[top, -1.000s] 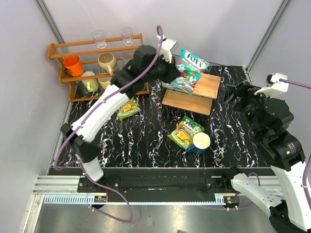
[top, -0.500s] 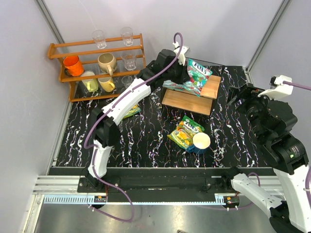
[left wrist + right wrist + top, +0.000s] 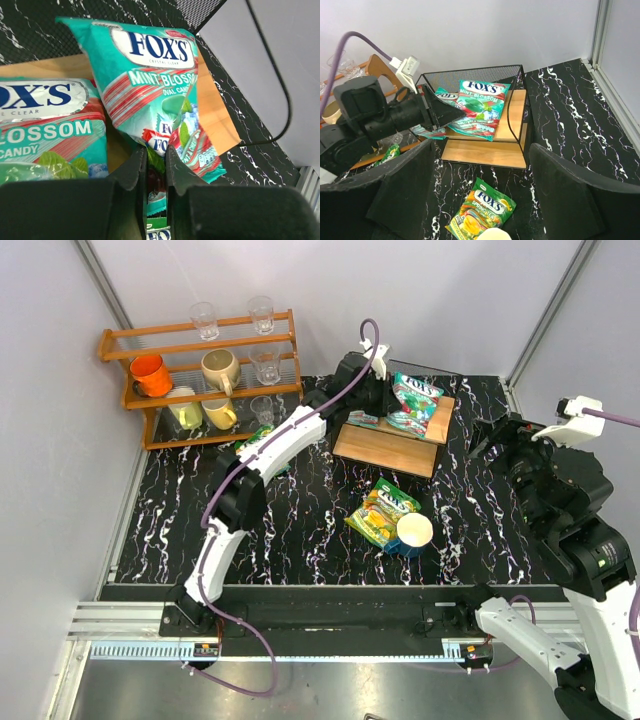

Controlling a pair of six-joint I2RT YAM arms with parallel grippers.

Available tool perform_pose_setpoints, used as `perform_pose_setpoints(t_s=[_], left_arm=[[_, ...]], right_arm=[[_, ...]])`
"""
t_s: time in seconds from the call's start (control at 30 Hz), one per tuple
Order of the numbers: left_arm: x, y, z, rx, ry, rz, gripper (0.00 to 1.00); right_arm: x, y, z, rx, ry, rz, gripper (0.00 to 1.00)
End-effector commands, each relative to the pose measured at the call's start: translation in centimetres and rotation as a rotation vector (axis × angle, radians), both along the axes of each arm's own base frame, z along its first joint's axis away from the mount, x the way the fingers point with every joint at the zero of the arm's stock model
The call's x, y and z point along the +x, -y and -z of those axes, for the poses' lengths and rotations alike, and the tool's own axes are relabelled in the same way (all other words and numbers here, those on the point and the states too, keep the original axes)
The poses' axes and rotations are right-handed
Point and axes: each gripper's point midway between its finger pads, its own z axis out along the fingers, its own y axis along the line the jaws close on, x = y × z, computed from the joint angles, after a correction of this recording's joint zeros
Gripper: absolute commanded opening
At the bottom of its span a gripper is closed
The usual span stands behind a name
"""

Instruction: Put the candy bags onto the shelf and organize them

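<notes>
The teal-green candy bag [image 3: 150,85] now lies on the top board of the shelf [image 3: 440,418]. It sits lower and further back than half a second ago, when it hung tilted above the board. The left gripper [image 3: 156,155] is still clamped on the bag's lower left side, foil pinched between its fingers, and the left arm [image 3: 275,445] has stretched further over the shelf. A second teal-green bag [image 3: 45,120] lies just beside the first on the same board.

One yellow-green bag [image 3: 380,510] rests on the table [image 3: 300,530] in front of the shelf, touching the white-and-blue cup [image 3: 414,532]; neither has moved. The other yellow-green bag [image 3: 262,438] shows partly under the left arm. The right gripper [image 3: 481,145] hangs with its fingers spread wide, holding nothing, in the same place as before.
</notes>
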Motion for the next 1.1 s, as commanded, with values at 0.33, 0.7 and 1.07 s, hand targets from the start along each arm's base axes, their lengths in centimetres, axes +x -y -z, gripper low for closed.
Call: perform_pose_setpoints(t_s=[0.33,0.7,1.07], left_arm=[[-0.3,3.7,-5.5,-0.207,0.083,0.083,0.05],[-0.4,3.9,-4.1,-0.190,0.071,0.071,0.61],[-1.6,0.9,-12.4,-0.237,0.189,0.059,0.99]], right_arm=[[-0.1,0.7,-0.1,-0.008,0.010,0.034,0.86],[-0.1,0.9,0.4,-0.017,0.002,0.045,0.86],[0.4,0.7,0.7,-0.016,-0.004,0.048,0.87]])
